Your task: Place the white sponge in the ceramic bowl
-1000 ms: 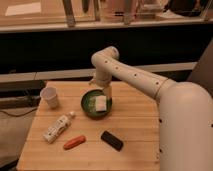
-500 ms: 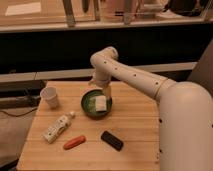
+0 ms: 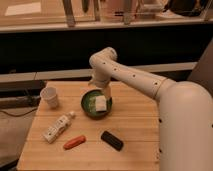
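Observation:
The ceramic bowl [image 3: 85, 105] is a round dark green bowl with a lighter green inside, standing near the middle of the wooden table. The white sponge [image 3: 101, 104], a small off-white block, sits inside the bowl. My gripper [image 3: 104, 94] hangs at the end of the white arm, directly over the bowl and right above the sponge. I cannot tell whether it touches the sponge.
A white paper cup [image 3: 50, 96] stands left of the bowl. A white bottle [image 3: 57, 127] lies at the front left. An orange-red object [image 3: 74, 142] and a black object [image 3: 112, 140] lie near the front edge. My arm's large white body fills the right side.

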`<state>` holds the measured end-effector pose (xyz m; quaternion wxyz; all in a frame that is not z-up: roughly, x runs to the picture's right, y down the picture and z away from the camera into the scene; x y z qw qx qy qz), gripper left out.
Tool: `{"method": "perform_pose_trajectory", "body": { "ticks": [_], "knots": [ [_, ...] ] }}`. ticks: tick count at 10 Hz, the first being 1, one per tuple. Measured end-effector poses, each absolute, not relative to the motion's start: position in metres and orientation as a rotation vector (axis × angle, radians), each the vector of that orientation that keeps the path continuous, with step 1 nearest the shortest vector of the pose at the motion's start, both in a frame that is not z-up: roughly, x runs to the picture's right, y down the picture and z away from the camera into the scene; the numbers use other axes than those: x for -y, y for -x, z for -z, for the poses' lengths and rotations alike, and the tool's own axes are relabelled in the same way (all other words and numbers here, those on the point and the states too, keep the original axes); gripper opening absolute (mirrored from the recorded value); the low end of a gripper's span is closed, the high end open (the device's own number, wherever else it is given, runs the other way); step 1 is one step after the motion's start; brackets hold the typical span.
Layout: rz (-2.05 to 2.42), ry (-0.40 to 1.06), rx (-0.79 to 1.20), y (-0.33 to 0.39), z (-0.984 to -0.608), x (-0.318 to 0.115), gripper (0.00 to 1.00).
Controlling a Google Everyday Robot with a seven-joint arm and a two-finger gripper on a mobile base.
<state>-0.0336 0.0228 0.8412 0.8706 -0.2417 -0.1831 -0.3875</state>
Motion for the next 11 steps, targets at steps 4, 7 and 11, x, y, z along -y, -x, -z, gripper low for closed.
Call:
{"method": "perform_pose_trajectory", "body": {
  "ticks": [4,7,11],
  "knots": [
    [0.813,0.501,0.374,0.0351,-0.841,-0.0233,0.8],
    [0.815,0.499,0.368,0.0366,-0.84,-0.0233,0.8],
    [0.817,0.496,0.359,0.0374,-0.8398,-0.0235,0.8]
  ]
}}
